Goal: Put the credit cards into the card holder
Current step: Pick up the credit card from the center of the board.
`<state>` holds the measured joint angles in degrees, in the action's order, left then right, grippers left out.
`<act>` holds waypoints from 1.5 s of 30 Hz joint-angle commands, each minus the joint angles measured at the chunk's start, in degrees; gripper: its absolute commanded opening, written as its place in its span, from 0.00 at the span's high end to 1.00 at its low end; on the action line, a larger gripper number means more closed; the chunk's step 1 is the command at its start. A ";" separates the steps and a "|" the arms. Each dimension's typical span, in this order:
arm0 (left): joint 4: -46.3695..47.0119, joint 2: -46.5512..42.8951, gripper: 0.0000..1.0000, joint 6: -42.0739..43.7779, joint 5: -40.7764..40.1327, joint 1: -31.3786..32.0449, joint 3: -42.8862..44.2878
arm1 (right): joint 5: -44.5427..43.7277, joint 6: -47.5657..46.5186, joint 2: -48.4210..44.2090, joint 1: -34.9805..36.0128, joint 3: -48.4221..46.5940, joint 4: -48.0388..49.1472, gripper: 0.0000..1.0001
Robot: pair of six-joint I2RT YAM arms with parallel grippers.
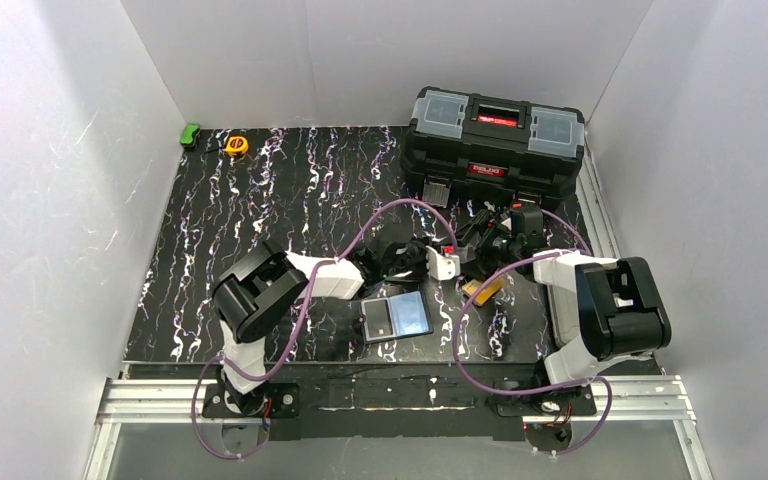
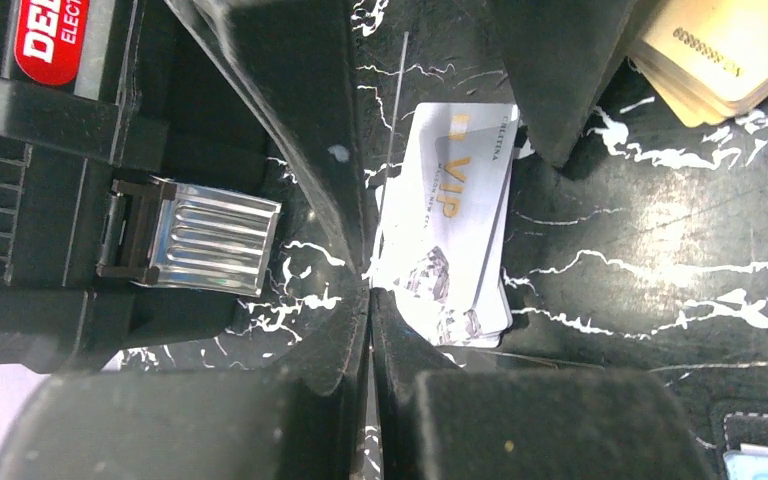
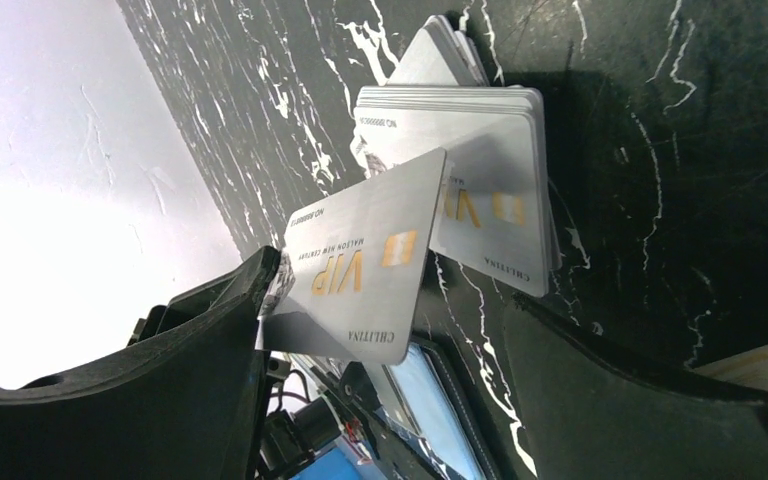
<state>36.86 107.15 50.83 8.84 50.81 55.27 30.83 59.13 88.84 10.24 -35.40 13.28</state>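
Room: toolbox [image 1: 495,140] stands close behind both pincers; the mat [image 1: 260,200] stretches wide to my left.
Left pincer [image 2: 370,300]: clamped tight on one silver card [image 3: 360,270], which is tilted above the table.
Right pincer [image 3: 395,290]: spread wide, gripping nothing, one finger just beside that card.
Card holder [image 1: 397,317]: lies open near my bases; contents unclear.
Silver stack [image 2: 455,220]: flat under the pincers.
Orange cards [image 2: 720,50]: cut off at the frame edge.

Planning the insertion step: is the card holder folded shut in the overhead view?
No, the card holder lies opened flat on the table, its bluish inner sleeves facing up.
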 commanded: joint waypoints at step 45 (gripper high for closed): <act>-62.07 -24.04 0.02 -49.00 41.41 -20.58 21.84 | 15.39 -32.66 -20.63 8.92 -19.49 -15.90 0.99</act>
<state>-10.90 82.74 19.22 29.28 33.87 76.20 41.54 40.80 73.97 15.49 -48.18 2.26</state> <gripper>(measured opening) 0.982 0.026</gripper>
